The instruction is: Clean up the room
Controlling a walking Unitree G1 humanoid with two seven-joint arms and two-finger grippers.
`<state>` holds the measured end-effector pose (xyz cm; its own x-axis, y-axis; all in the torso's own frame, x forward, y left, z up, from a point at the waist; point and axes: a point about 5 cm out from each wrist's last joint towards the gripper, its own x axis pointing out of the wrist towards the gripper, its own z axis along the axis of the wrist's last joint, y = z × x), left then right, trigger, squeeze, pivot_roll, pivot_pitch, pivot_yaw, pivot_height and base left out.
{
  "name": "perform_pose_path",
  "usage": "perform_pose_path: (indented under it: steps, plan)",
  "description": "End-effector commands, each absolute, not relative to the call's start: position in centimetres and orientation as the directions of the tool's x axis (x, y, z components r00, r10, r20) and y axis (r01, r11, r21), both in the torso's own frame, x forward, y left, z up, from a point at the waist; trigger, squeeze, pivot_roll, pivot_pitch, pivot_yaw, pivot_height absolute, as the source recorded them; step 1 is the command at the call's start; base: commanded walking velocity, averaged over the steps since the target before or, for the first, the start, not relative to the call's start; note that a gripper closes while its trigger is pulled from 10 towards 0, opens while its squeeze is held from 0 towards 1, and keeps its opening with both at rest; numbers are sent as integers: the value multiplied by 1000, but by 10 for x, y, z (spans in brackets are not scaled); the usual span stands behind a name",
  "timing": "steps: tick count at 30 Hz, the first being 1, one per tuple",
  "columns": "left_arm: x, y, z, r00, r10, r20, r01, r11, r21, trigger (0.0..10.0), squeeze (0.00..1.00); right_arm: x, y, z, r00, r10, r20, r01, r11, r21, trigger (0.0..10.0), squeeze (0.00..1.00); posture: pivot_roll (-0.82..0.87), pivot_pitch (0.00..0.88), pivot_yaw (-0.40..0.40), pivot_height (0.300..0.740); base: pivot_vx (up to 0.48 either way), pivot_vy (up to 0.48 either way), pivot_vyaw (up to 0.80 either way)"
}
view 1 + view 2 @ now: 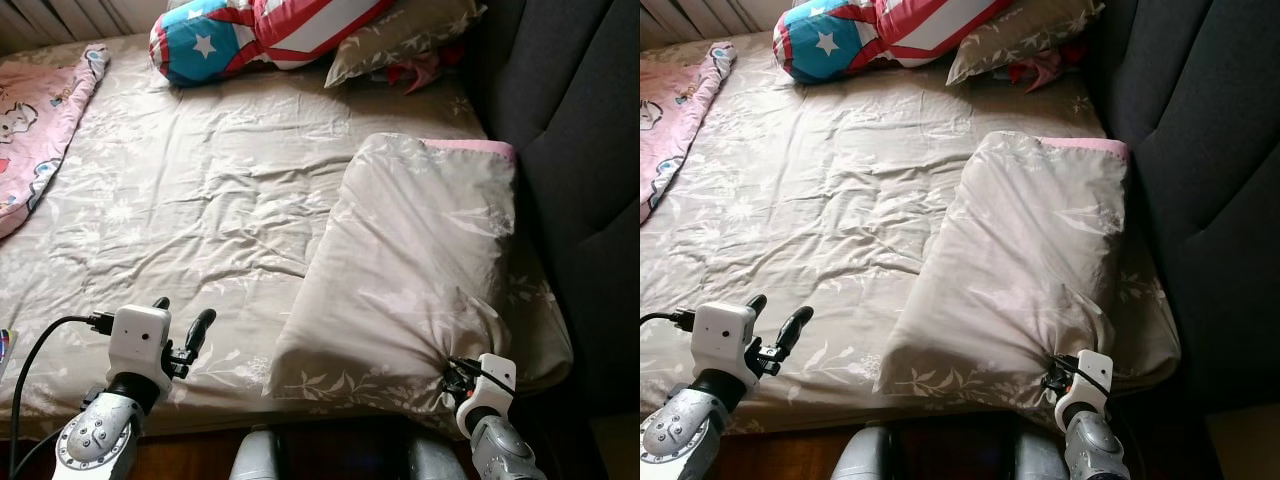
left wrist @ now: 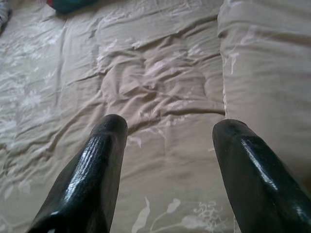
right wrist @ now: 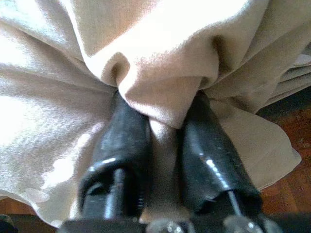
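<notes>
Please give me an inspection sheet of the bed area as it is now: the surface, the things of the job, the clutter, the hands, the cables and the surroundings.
Surface: bed sheet, beige with a floral print, wrinkled.
Job's things: beige pillow lying on the right side of the bed, its near corner bunched up.
Clutter: star-and-stripe cushion and a second floral pillow at the far end; pink blanket on the left edge.
Hands: left hand open, over the near part of the sheet, holding nothing; right hand shut on the beige pillow's near corner.
Cables: black cable running to the left wrist.
Surroundings: dark padded headboard along the right side.
</notes>
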<state>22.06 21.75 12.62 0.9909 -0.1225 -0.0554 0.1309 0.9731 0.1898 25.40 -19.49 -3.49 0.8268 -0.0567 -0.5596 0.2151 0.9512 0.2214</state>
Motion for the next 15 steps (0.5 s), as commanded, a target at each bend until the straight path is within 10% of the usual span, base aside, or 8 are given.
perform_pose_path:
  steps: [1,15]
  plan:
    - [217,222,119,991,-105,-79,119,974,191,10000,0,236,-186,-51,768,-35,-639,231,947,225,0,0,168,222,89,666,0,0,0]
    - [233,220,114,993,-103,-56,112,977,179,10000,0,242,-196,-46,773,-99,-626,287,936,206,0,0,136,156,88,666,0,0,0]
